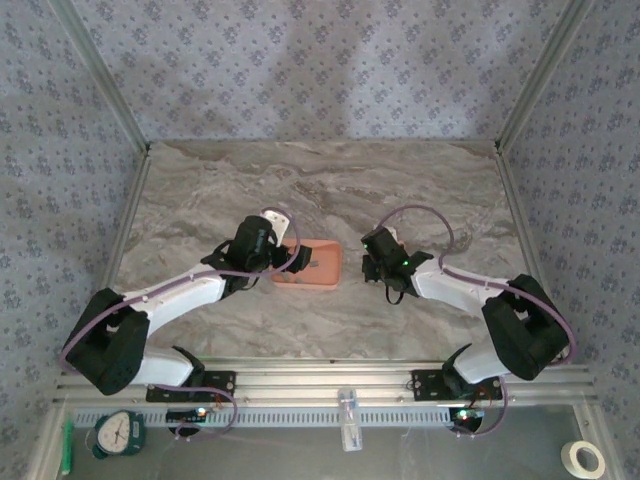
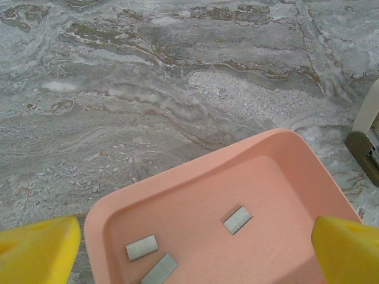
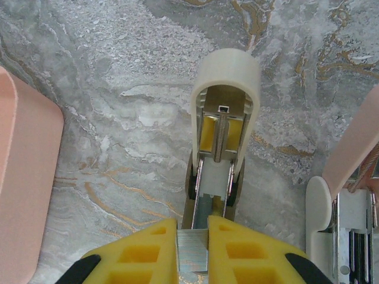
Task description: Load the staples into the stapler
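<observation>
The stapler (image 3: 224, 77) lies opened on the marble in the right wrist view, its cream lid folded away and its grey inner channel (image 3: 204, 204) bared toward me. My right gripper (image 3: 192, 231) is shut on one grey strip of staples (image 3: 192, 251), held at the near end of that channel. Three more strips of staples (image 2: 238, 219) (image 2: 142, 247) (image 2: 159, 270) rest in the salmon-pink tray (image 2: 177, 177). My left gripper (image 2: 194, 236) hangs open over the tray, nothing between its yellow fingers (image 2: 35, 251). From above, the left gripper (image 1: 275, 255) and right gripper (image 1: 375, 268) flank the tray (image 1: 320, 270).
A second opened pink-and-white stapler (image 3: 349, 201) with a bare spring lies close to the right of my right gripper. The tray's rounded corner (image 3: 29, 177) is at the left of that view. Metal frame rails border the marble table (image 1: 320, 180).
</observation>
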Controlling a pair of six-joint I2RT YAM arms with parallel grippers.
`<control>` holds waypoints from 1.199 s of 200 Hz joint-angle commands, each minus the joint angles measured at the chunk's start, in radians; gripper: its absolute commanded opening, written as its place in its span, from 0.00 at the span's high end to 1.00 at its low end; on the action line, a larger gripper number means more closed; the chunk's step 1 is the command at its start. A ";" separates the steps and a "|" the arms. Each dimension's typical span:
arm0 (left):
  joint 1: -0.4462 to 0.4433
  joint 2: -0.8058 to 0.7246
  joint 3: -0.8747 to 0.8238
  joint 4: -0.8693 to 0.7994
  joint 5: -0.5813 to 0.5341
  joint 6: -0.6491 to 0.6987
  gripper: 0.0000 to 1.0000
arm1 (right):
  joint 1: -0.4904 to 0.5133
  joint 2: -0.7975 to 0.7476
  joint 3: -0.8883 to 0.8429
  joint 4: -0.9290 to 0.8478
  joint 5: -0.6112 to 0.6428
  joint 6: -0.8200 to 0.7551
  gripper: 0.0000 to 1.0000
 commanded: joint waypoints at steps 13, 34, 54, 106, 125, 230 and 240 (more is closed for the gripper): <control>0.007 -0.011 0.018 0.012 0.002 0.014 0.00 | -0.007 0.022 0.007 -0.015 0.021 0.020 0.82; 0.007 -0.010 0.019 0.009 0.002 0.017 0.00 | -0.010 0.023 0.005 -0.011 0.022 0.018 0.82; 0.006 -0.009 0.022 0.009 0.002 0.017 0.00 | -0.016 0.027 0.004 -0.004 0.018 0.016 0.82; 0.007 -0.004 0.025 0.010 0.004 0.014 0.00 | -0.023 0.044 -0.001 0.007 0.006 0.016 0.82; 0.006 -0.003 0.026 0.011 0.003 0.016 0.00 | -0.024 0.044 -0.006 0.012 0.002 0.020 0.82; 0.007 0.008 0.038 0.013 0.014 0.013 0.00 | -0.016 -0.014 0.011 0.002 0.004 0.042 0.82; 0.007 0.007 0.039 0.012 0.014 0.013 0.00 | -0.017 -0.008 0.010 0.001 0.003 0.045 0.82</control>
